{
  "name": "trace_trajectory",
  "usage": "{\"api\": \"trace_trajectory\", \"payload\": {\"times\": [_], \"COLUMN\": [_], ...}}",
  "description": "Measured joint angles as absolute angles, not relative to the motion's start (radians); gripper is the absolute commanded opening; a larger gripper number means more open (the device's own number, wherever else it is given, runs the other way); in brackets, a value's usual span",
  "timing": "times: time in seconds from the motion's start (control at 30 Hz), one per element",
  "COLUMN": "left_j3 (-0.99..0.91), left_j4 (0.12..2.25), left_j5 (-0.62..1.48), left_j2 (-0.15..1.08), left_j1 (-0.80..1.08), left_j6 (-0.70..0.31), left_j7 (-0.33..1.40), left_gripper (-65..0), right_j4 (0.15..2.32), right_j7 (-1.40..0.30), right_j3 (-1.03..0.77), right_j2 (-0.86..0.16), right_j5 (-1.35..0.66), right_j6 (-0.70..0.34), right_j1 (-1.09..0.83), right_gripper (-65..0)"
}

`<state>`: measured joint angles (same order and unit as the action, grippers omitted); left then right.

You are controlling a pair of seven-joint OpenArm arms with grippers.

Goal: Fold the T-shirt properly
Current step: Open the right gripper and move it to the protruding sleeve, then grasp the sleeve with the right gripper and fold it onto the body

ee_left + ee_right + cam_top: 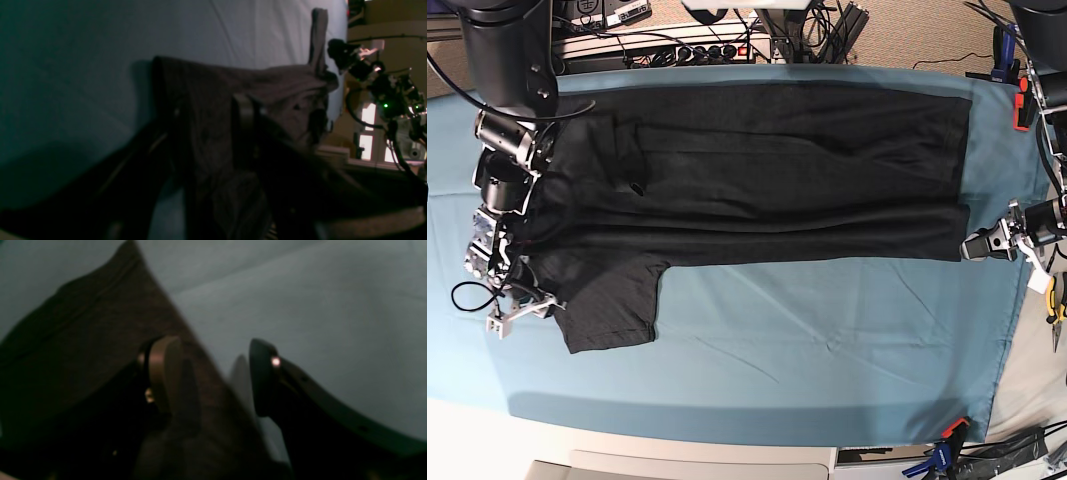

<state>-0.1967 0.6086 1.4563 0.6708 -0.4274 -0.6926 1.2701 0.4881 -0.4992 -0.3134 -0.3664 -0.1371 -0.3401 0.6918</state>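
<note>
The black T-shirt (757, 170) lies spread across the teal table cloth (807, 340), with one short sleeve (607, 300) sticking out toward the front at the left. Its rainbow graphic does not show. My left gripper (975, 245) is at the shirt's front right corner. In the left wrist view, the shirt fabric (206, 100) lies beneath its parted fingers, so it is not shut on the cloth edge. My right gripper (520, 300) is open at the shirt's left edge. In the right wrist view one of its fingers (163, 373) is over the shirt (83, 340) and the other is over the table cloth.
A power strip and cables (677, 45) lie behind the table's far edge. Clamps (947, 435) hold the cloth at the front right and at the far right (1020, 100). Pliers (1055, 305) lie off the right edge. The other arm (383, 86) shows in the left wrist view.
</note>
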Motion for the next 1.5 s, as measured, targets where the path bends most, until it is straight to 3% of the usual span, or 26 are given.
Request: {"api": "trace_trajectory", "payload": {"times": [0.23,0.47,0.73,0.8,0.93,0.97,1.13,1.4,1.5], "left_j3": [-0.197,-0.197,-0.197,-0.197,-0.197,-0.197,-0.197,-0.197,-0.197], "left_j4": [0.609,0.609,0.609,0.609,0.609,0.609,0.609,0.609,0.609], "left_j5": [1.457,1.457,1.456,1.456,1.456,1.456,1.456,1.456,1.456], "left_j2": [0.671,0.67,0.671,0.671,0.671,0.671,0.671,0.671,0.671], "left_j1": [-0.428,-0.428,-0.427,-0.427,-0.427,-0.427,-0.427,-0.427,-0.427], "left_j6": [-0.693,-0.693,-0.693,-0.693,-0.693,-0.693,-0.693,-0.693,-0.693], "left_j7": [1.271,1.27,1.27,1.27,1.27,1.27,1.27,1.27,1.271], "left_gripper": [-43.0,-43.0,-43.0,-43.0,-43.1,-43.1,-44.0,-44.0,-44.0], "right_j4": [0.5,0.499,0.499,0.499,0.498,0.497,0.497,0.502,0.562], "right_j7": [-0.429,-0.448,-0.448,-0.448,-0.457,-0.457,-0.463,-0.49,-0.522], "right_j3": [-0.314,-0.315,-0.315,-0.315,-0.315,-0.315,-0.315,-0.315,-0.314], "right_j2": [-0.348,-0.345,-0.338,-0.338,-0.338,-0.338,-0.338,-0.336,-0.33], "right_j5": [-0.151,-0.235,-0.235,-0.234,-0.235,-0.235,-0.234,-0.225,-0.219], "right_j6": [-0.341,-0.461,-0.472,-0.472,-0.471,-0.471,-0.477,-0.682,-0.689], "right_j1": [0.648,0.64,0.64,0.64,0.637,0.637,0.637,0.628,0.606], "right_gripper": [-32.6,-32.6,-33.6,-39.8,-62.2,-65.0,-65.0,-65.0,-65.0]}}
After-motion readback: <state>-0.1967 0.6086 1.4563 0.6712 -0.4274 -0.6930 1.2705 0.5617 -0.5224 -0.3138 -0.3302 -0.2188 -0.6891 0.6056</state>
